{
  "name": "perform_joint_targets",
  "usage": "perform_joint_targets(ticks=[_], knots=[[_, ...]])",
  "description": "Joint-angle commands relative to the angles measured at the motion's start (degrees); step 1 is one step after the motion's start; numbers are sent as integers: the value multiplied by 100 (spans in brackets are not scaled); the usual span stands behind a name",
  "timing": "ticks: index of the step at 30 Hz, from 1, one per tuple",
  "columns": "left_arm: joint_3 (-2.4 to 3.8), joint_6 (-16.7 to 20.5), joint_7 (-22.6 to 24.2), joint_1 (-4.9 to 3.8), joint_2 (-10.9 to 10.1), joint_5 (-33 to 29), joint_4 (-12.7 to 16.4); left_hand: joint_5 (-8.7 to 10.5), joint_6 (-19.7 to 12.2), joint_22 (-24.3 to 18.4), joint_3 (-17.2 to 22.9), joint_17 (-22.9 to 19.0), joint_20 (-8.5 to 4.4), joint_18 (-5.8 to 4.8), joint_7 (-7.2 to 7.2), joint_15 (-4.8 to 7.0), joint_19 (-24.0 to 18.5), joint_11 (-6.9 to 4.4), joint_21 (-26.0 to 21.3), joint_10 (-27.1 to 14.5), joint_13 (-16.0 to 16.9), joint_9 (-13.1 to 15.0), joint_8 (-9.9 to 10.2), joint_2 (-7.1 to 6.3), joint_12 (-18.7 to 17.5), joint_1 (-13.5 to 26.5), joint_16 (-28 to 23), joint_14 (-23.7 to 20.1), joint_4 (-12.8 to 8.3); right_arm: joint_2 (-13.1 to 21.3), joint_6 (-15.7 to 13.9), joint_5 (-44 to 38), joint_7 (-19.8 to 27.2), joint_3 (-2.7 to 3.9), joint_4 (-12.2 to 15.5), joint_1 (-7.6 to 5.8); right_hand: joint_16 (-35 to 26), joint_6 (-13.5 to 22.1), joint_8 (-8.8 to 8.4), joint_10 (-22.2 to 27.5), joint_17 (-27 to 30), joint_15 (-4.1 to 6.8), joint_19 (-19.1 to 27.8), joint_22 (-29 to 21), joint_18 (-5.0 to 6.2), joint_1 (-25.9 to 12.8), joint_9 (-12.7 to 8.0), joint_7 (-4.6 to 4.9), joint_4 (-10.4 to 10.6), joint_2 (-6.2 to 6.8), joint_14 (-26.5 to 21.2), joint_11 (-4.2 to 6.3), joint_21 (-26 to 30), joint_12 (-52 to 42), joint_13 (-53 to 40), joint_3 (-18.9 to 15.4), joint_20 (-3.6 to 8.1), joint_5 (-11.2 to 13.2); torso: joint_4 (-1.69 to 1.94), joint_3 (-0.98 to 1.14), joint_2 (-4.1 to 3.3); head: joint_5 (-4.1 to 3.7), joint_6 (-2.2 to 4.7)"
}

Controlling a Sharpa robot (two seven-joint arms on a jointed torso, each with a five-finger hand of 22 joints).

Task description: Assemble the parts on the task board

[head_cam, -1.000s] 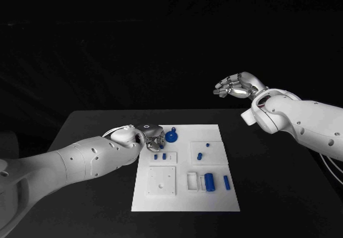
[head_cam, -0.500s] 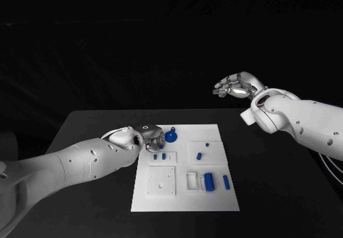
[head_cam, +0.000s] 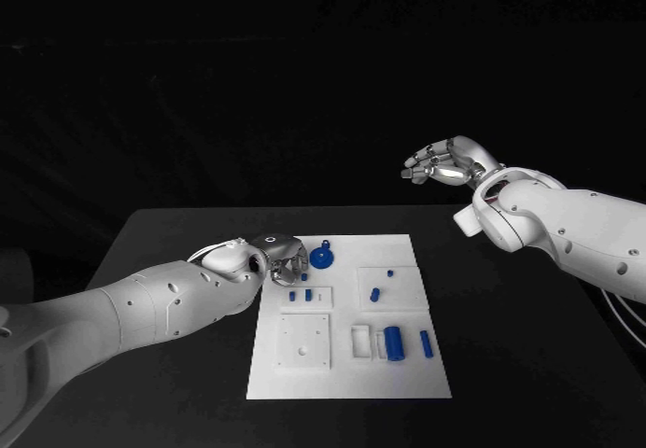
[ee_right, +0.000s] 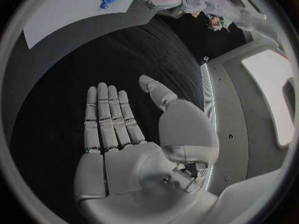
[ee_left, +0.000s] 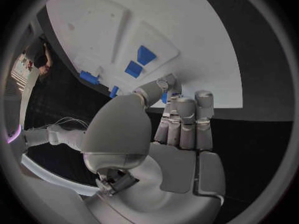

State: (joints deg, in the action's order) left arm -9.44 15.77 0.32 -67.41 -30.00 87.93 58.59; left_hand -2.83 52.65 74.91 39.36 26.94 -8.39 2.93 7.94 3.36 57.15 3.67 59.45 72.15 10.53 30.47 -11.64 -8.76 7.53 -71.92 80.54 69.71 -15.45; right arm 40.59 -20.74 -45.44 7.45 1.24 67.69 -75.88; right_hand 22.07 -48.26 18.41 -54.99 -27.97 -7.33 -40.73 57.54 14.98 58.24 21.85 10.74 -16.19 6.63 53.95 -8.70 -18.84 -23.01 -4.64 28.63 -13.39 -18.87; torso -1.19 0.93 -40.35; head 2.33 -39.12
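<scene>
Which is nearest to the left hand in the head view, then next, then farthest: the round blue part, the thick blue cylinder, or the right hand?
1. Round blue part, on the task board just beside the left hand.
2. Thick blue cylinder, in the board's near right area.
3. Right hand, raised above the table's far right.

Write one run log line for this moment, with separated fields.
left hand: beside small blue part | right hand: raised, holds nothing | task board: parts lie on it
</scene>
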Motion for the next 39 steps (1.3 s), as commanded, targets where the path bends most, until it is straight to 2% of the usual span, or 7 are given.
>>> perform_joint_targets(ticks=[1,8,11,16,21,29,39], knots=[[6,145,12,12,-20,-25,7,-7,-46,23,7,-6,-23,498,-13,-37,-15,-15,-3,-34,-4,-9,23,-63,-27,-11,-12,-4,-32,24,147,-237,-4,2,23,16,-31,-23,28,-13,7,-26,46,7,1,53,-8,-2,-16,7,3,-13,24,41,14,-15,-11,-10,-1,-2,0,-3,9],[51,451,199,9,-229,-623,126,-10,17,20,56,-6,-22,507,54,-29,0,-23,0,5,11,4,-31,-36,-20,-68,-10,6,-18,131,558,-1170,-212,0,134,80,39,-62,45,-68,-52,30,-115,53,2,415,-20,-17,-50,63,169,-8,-57,45,54,36,42,8,0,-3,4,-72,65],[197,572,335,5,-379,-1326,251,-15,65,20,68,-11,-20,505,67,-30,-1,-23,-1,8,15,13,-68,-46,-25,-64,-17,4,-4,187,767,-1721,-292,-2,184,113,205,-112,71,-158,-158,168,-418,96,2,595,-15,-34,-55,68,470,25,-207,30,55,61,134,56,-2,0,5,-151,92],[311,661,693,-74,-600,-2557,439,-20,82,-2,55,-92,9,474,75,-48,-90,-7,-71,-11,19,11,-101,-122,-49,62,-187,-139,63,276,984,-2512,-425,-30,303,189,630,-197,114,-504,-530,561,-1304,185,2,749,-3,-70,-50,101,1218,152,-648,140,53,98,488,231,11,5,11,-245,110],[315,578,1103,-208,-796,-4473,627,-11,38,-102,-75,-277,58,398,88,-63,-338,3,-316,-7,37,4,-121,-217,-59,339,-578,-357,166,285,1103,-3269,-529,-121,405,301,1228,-298,158,-809,-1031,812,-2218,379,2,842,17,-118,-50,181,2017,320,-1189,310,22,203,875,581,19,14,21,-276,152],[313,97,1496,-377,-1183,-6290,1215,-40,59,-359,-331,-670,161,201,60,-126,-821,46,-884,41,81,15,-218,-74,-55,637,-1479,-771,158,202,964,-4329,-688,-252,488,502,2647,-398,146,-1023,-2075,938,-3018,1085,2,872,0,-164,-50,263,2417,424,-2181,680,17,293,1387,751,20,15,32,-313,181],[312,-110,1652,-476,-1471,-7203,1762,-82,-1,-708,-330,-1238,369,-63,72,-438,-1318,129,-1681,66,98,17,-326,63,-137,710,-3234,-1006,31,15,935,-5218,-1095,-447,563,681,3598,-424,116,-1151,-2507,911,-3317,1581,2,806,-15,-166,-21,381,2388,396,-2779,982,1,590,1459,972,30,7,14,-314,204]])
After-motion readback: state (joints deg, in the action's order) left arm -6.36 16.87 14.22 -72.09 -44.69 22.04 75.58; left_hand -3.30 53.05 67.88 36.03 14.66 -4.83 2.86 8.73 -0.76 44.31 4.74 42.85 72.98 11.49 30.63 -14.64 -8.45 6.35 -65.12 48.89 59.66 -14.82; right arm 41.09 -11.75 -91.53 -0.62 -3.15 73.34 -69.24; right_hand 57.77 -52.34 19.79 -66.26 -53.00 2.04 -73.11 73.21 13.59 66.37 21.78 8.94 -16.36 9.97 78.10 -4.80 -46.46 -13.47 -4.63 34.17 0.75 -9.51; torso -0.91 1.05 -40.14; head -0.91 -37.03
